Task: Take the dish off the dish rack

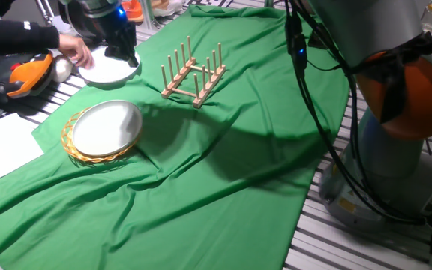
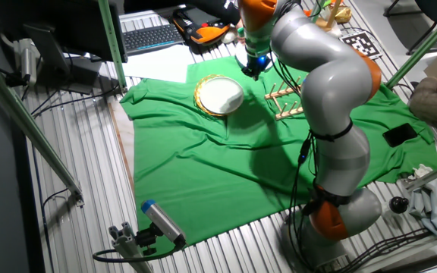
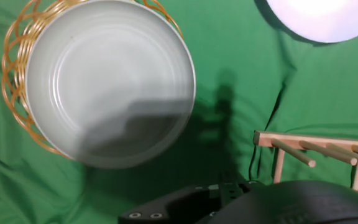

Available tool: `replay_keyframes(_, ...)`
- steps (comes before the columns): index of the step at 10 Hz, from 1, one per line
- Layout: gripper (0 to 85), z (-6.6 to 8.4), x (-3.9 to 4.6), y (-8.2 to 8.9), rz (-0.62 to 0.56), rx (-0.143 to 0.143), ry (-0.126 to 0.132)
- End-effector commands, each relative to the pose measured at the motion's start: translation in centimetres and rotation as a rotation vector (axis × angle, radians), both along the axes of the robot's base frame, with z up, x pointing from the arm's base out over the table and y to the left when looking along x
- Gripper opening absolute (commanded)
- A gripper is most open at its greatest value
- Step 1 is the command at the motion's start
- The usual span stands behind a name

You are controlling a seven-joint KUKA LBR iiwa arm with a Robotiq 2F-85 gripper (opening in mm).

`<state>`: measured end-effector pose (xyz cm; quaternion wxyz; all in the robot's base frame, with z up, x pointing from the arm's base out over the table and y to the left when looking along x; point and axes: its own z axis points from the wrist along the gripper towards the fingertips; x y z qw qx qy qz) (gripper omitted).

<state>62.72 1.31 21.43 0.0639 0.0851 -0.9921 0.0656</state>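
The light wooden dish rack (image 1: 193, 75) stands on the green cloth with nothing between its pegs; it also shows in the other fixed view (image 2: 287, 102) and at the hand view's lower right (image 3: 316, 152). A white dish (image 1: 109, 71) lies flat at the cloth's far left edge, bright at the hand view's top right (image 3: 322, 15). My gripper (image 1: 124, 54) hangs high above the table; its jaws are dark and unclear. A second white plate (image 1: 105, 127) lies in a round wicker basket (image 1: 72, 146), seen large in the hand view (image 3: 107, 81).
A person's hand (image 1: 73, 49) is beside the flat white dish at the far left. An orange and black device (image 1: 25, 75) and white paper (image 1: 2, 154) lie left of the cloth. My arm's base (image 1: 396, 180) stands at the right. The cloth (image 1: 223, 180) is wrinkled.
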Motion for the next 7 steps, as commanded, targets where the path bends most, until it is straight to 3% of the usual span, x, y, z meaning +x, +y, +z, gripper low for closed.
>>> replay_keyframes(1, 0.0, -0.05, 0.03, -0.05, 0.004, 0.003, 0.008)
replay_keyframes(3, 0.0, -0.07, 0.0, -0.04, 0.01, 0.024, 0.029)
replay_keyframes(6, 0.0, -0.05, 0.03, 0.35, 0.026, 0.012, 0.016)
replay_keyframes(7, 0.0, 0.05, 0.06, 0.52, 0.036, -0.004, -0.001)
